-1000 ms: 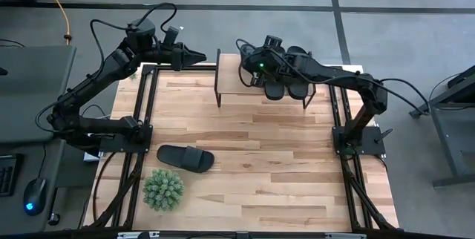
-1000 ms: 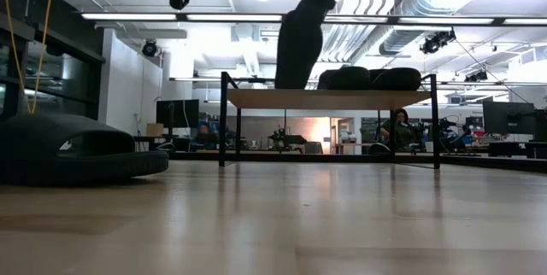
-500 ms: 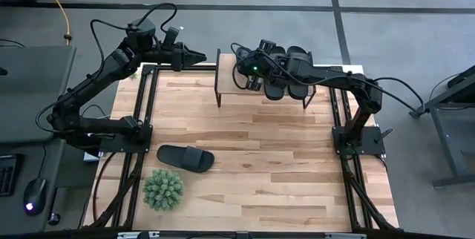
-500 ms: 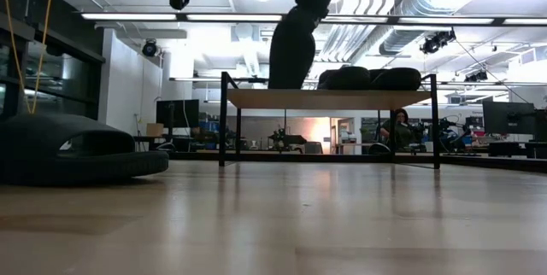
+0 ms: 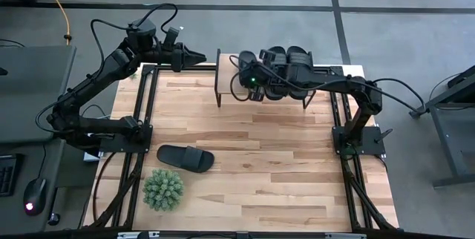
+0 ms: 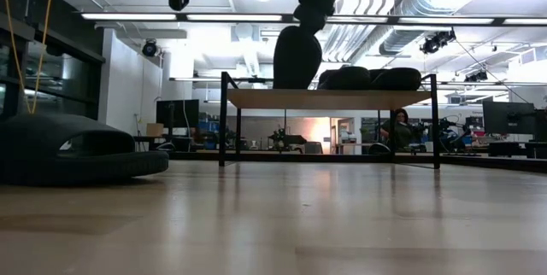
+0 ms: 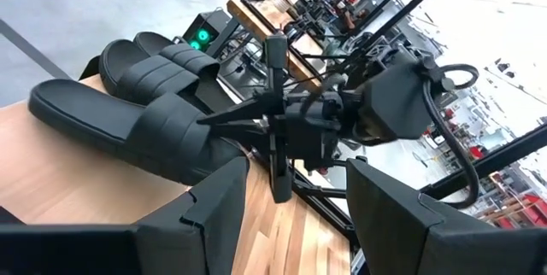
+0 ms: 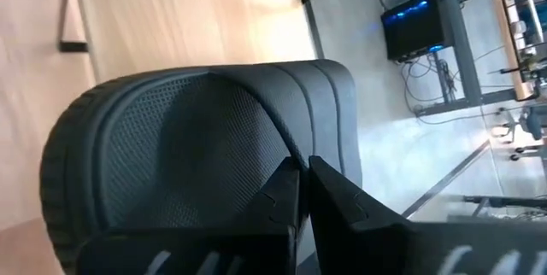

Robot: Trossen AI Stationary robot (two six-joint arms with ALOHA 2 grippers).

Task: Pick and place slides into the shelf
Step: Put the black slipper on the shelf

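Observation:
The shelf stands at the table's far edge. Two black slides lie side by side on the right half of its plank top. My right gripper is over the shelf's left half, shut on a third slide. Another slide lies flat on the table near the left edge. My left gripper hovers beyond the shelf's left end, pointing toward it. It is open with nothing between its fingers. My right gripper pinches the slide by the edge of its ridged strap between its two shut fingers. They come slanting down from the table's right. The slide lies slightly tilted below them, its lower end at the shelf's plank top.
A green spiky plant sits near the table's front left corner, just in front of the loose slide. Black frame rails run along both table sides. The shelf's left end and the middle of the table are bare wood.
My right gripper has moved down and toward the table's near side, tipping further downward. The slide it holds has sunk with it toward the shelf top and lies flatter than before. My left arm has kept still.

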